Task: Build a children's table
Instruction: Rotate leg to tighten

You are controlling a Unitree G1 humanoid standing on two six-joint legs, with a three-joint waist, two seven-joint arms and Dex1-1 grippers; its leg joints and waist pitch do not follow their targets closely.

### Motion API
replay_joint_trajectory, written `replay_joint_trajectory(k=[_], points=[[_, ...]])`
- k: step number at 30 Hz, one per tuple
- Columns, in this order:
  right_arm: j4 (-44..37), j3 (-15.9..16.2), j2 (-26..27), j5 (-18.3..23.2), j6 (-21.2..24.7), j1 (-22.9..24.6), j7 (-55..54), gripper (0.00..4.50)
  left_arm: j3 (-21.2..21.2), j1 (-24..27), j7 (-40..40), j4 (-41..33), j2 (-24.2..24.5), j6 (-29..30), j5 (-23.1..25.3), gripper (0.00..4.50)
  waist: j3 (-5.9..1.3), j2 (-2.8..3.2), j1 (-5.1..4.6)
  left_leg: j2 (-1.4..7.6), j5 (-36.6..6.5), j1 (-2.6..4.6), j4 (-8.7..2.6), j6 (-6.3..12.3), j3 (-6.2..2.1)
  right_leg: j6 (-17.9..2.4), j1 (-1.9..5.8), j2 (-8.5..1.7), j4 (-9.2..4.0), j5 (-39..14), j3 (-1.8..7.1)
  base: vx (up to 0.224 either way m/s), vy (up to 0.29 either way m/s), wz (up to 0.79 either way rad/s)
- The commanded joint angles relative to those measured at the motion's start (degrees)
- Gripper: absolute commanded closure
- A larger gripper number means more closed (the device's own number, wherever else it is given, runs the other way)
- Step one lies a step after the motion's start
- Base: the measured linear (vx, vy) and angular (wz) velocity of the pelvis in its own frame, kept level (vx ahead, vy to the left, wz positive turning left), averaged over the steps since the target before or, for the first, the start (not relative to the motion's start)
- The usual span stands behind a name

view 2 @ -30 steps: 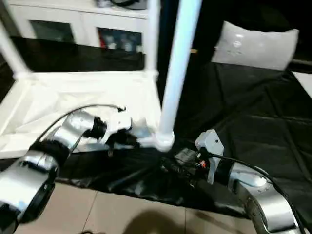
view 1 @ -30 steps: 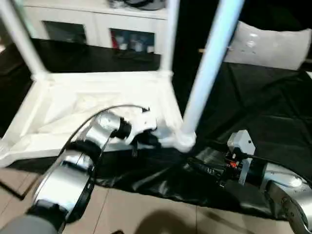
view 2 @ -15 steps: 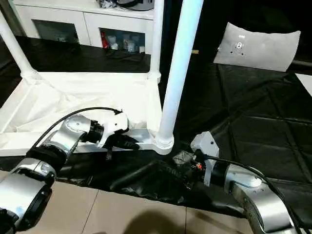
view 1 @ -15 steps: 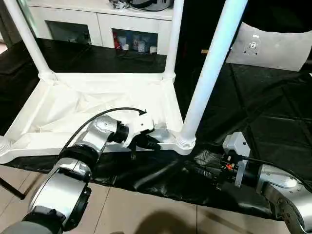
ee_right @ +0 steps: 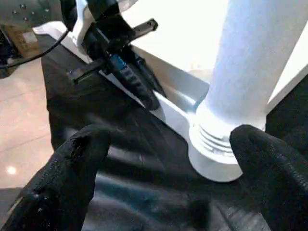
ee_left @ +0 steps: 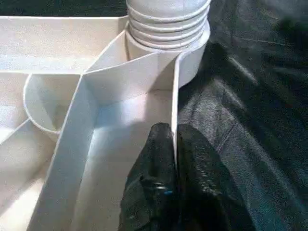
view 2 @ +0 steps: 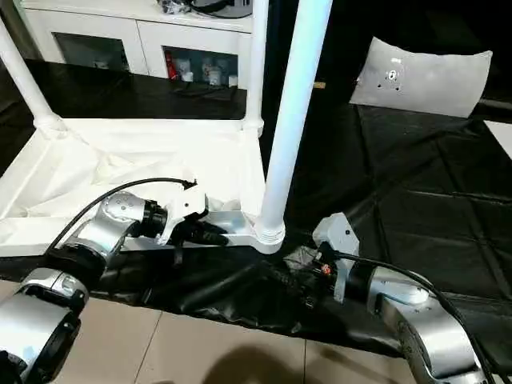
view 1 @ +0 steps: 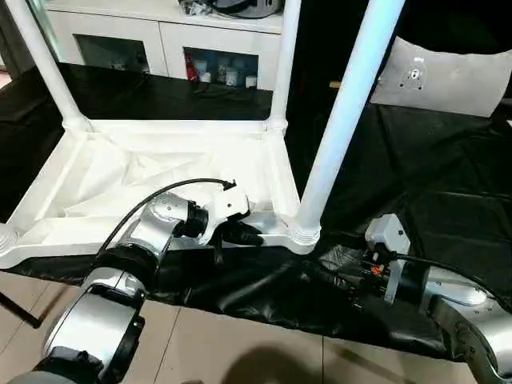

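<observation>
The white table top point(view 1: 160, 172) lies upside down on a black sheet, ribbed side up. Three white legs stand in its corner sockets: far left point(view 1: 40, 64), far right point(view 1: 282, 64) and near right point(view 1: 340, 128). My left gripper point(view 1: 248, 236) is shut on the top's thin front rim wall point(ee_left: 174, 101), just beside the near right socket point(ee_left: 168, 29). My right gripper point(view 1: 332, 280) hovers low over the sheet in front of that socket. It stands open, its fingers point(ee_right: 72, 163) spread wide on either side of the leg's ribbed base point(ee_right: 214, 144) and apart from it.
A white cabinet with shelves point(view 1: 160, 40) stands behind the table top. A curved grey panel stands at the back right on the black sheet point(view 1: 432, 176). The sheet's crumpled front edge meets tiled floor point(view 1: 240, 344) right below my arms.
The head view has shifted and steadied. My left gripper keeps its hold on the rim, and my right gripper stays open near the leg's base with hardly any shift.
</observation>
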Motion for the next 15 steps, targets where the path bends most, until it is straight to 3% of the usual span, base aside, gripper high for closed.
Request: replay_joint_trajectory(k=[1, 7, 10, 11, 15], points=[[1.69, -0.83, 0.16, -1.13, -1.5, -2.17, -0.88, 0.0, -1.91, 1.6, 0.4, 0.54, 0.86, 0.19, 2.22, 4.46, -3.28, -0.72, 0.19, 4.44, -5.1, 0.15, -4.48, 3.46, -1.72, -11.47, 2.69, -6.52, -4.35, -8.97, 3.58, 0.0, 0.0, 0.0], [6.19, -1.0, 0.38, -2.63, -3.87, -6.05, -0.91, 0.0, -2.86, 1.28, -0.6, 0.11, 1.12, -1.12, 2.65, 4.46, -3.49, -0.68, 0.01, 4.44, -3.47, 0.25, -4.28, 3.64, -1.55, -12.97, 2.74, -6.51, -3.8, -5.13, 3.62, 0.0, 0.0, 0.0], [7.4, -0.26, 0.11, -0.35, -4.79, -7.51, 4.41, 0.0, -4.0, 2.36, -5.56, -2.34, 1.65, -3.22, 1.79, 4.46, -3.72, -0.73, 0.14, 4.51, -1.75, 0.01, -4.12, 5.17, -1.58, -13.74, 3.1, -6.58, -3.21, -0.86, 3.63, 0.0, 0.0, 0.0], [9.09, 0.5, -0.46, 0.12, -6.24, -8.58, 8.06, 0.0, -5.01, 2.98, -8.35, -3.59, 1.91, -4.61, 1.63, 4.46, -3.76, -1.0, 0.13, 4.51, -1.38, 0.11, -3.99, 5.83, -1.46, -14.22, 2.99, -6.6, -3.1, 0.4, 3.59, 0.0, 0.0, 0.0], [14.05, 1.53, -1.26, 1.09, -7.94, -11.49, 14.22, 0.17, -6.93, 3.69, -12.13, -6.16, 2.59, -5.93, 1.41, 4.5, -3.75, -0.83, 0.39, 4.66, -1.76, 0.24, -3.93, 6.33, -1.34, -15.1, 2.91, -6.65, -3.03, -0.68, 3.4, 0.0, 0.0, 0.0]])
